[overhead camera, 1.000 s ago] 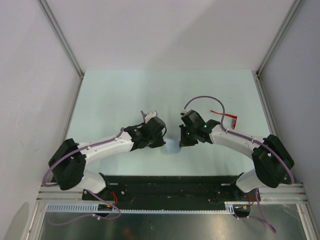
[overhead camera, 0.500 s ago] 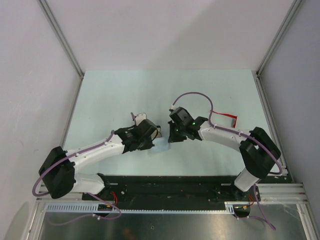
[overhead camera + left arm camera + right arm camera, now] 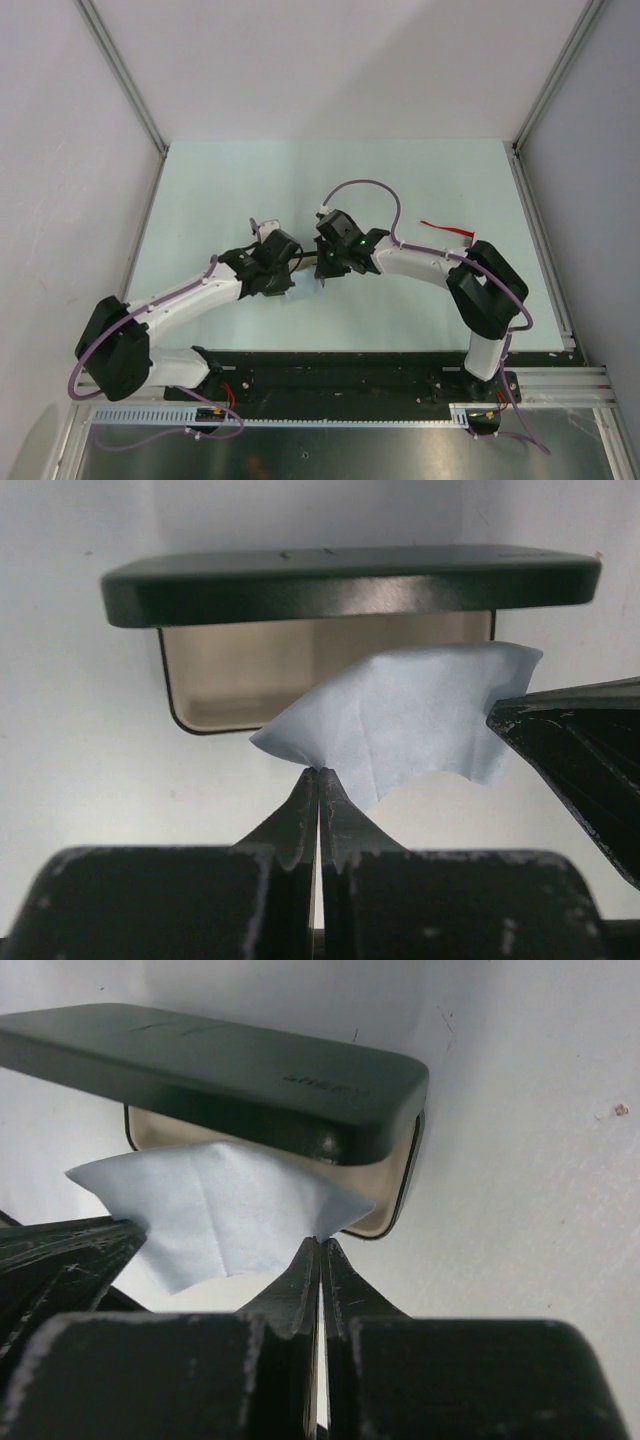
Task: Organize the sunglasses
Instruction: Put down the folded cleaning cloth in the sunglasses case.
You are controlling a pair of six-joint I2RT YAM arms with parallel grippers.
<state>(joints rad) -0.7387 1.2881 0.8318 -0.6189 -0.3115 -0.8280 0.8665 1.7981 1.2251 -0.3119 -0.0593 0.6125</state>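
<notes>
A grey-blue cloth hangs stretched between my two grippers, just in front of the open black case with its beige inside. My left gripper is shut on the cloth's left corner. My right gripper is shut on the other corner of the cloth, below the case lid. In the top view both grippers meet mid-table, the left and the right. The red sunglasses lie apart on the table at the right.
The pale green table is walled by white panels on three sides. The black rail with both arm bases runs along the near edge. A purple cable loops above the right wrist.
Both grippers have moved left and slightly away from the bases, carrying the cloth between them up to the open case. The sunglasses have not moved.
</notes>
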